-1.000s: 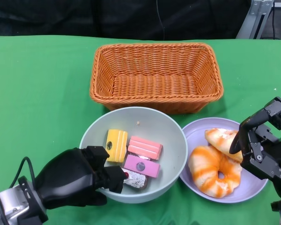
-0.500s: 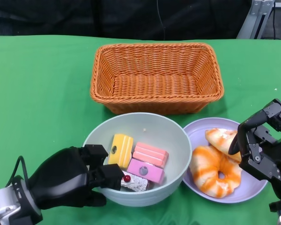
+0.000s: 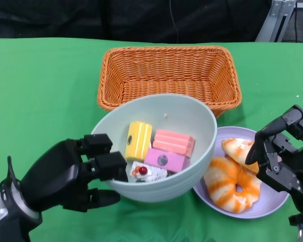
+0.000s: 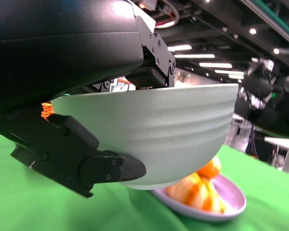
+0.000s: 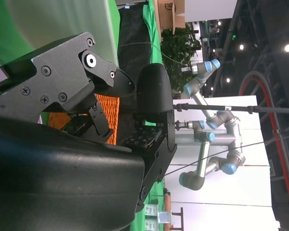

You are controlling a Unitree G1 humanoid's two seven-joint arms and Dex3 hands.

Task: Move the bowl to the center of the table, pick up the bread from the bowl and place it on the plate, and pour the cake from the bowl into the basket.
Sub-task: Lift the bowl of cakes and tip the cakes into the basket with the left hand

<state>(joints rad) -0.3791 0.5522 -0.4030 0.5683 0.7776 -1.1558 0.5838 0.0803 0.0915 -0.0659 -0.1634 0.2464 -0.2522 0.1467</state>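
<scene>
My left hand [image 3: 73, 174] grips the near-left rim of the pale green bowl [image 3: 187, 113], which is lifted off the cloth and tilted slightly. Inside it lie a yellow cake [image 3: 138, 140], a pink striped cake [image 3: 174, 142], a purple cake [image 3: 166, 160] and a white cake with a red cherry [image 3: 144, 172]. In the left wrist view the bowl [image 4: 159, 134] hangs above the table, pinched by my fingers [image 4: 72, 154]. The orange wicker basket [image 3: 169, 75] stands just behind the bowl. Orange-striped bread [image 3: 230, 181] lies on the lilac plate [image 3: 272, 204]. My right hand [image 3: 283, 161] hovers nearly closed over the plate's right side.
Green cloth [image 3: 40, 96] covers the table, with free room to the left and right of the basket. The plate [image 4: 216, 207] with bread [image 4: 195, 190] sits just beyond the raised bowl in the left wrist view. A dark background edge runs along the table's far side.
My left hand has raised the bowl off the table and carried it toward the basket; the cakes have shifted inside. The right hand has barely moved.
</scene>
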